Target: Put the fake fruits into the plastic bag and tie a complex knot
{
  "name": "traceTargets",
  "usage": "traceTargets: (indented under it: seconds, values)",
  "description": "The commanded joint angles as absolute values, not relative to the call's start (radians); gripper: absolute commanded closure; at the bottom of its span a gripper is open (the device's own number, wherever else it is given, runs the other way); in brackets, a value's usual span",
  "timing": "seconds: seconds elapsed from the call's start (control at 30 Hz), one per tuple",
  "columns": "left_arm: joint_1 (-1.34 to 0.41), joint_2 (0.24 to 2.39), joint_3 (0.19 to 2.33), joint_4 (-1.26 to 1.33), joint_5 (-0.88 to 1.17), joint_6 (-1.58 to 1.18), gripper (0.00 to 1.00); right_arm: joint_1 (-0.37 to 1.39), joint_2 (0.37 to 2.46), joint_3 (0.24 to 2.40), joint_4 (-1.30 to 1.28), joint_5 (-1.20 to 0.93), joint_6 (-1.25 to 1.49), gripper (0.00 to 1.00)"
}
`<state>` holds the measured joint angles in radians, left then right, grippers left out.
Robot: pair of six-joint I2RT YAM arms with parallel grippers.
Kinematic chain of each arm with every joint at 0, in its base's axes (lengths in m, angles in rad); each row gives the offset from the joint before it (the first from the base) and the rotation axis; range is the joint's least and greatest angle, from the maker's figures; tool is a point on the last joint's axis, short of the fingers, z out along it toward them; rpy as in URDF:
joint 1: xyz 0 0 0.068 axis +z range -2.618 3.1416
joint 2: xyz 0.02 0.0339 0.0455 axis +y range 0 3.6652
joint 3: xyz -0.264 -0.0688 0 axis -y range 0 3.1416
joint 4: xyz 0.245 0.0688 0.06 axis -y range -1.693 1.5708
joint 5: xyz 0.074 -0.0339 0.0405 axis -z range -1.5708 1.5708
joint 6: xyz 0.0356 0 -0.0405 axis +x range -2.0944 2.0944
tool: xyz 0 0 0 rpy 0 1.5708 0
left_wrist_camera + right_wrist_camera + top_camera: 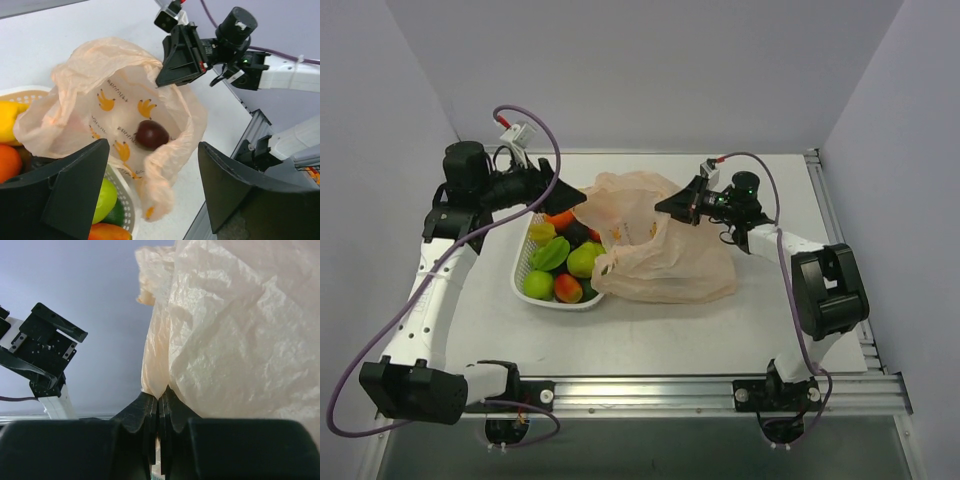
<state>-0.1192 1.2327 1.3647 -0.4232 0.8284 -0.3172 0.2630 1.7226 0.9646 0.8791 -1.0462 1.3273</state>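
Now your left jaws, wide and empty, hang nearest the fruits [570,260] in the basket [520,268], just left of the bag [665,265] your right jaws pinch open.

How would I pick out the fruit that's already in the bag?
Start at the pale orange plastic bag lying mid-table, right of the white basket. Look into its open mouth: one round fruit sits inside. It is dark maroon, unlike the green, yellow and orange fruits in the basket.
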Motion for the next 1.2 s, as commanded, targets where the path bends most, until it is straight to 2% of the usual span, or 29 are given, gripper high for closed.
traceTargets:
  seconds: [0.0,0.1,0.33,0.5,0.63,0.87,1.03,1.17]
  values:
    - [-0.12,1.224,1.332,-0.431,0.79,-0.232,0.16,0.268,1.677,0.959,0.784,-1.075,1.182,1.0]
    - [-0.118,1.213,1.319,-0.515,0.767,-0.131,0.15,0.267,1.683,0.962,0.674,-1.078,1.092,1.0]
    - [-0.08,1.147,1.256,-0.737,0.766,0.089,0.11,0.233,1.664,0.966,0.71,-1.149,1.118,1.0]
    - [-0.08,1.135,1.204,-0.906,0.632,0.322,0.1,0.181,1.625,0.98,0.513,-1.147,1.0,1.0]
    - [-0.113,1.137,1.129,-0.974,0.632,0.558,0.06,0.178,1.611,0.982,0.379,-1.128,0.896,1.0]
    - [-0.242,1.247,1.152,-0.884,0.545,0.574,0.03,0.178,1.591,1.026,0.167,-1.063,0.747,1.0]
    - [-0.366,1.317,1.135,-0.738,0.387,0.444,0.02,0.176,1.572,1.026,0.108,-1.043,0.704,1.0]
    - [-0.416,1.336,1.095,-0.652,0.33,0.446,0.03,0.178,1.566,1.022,0.1,-1.045,0.698,1.0]
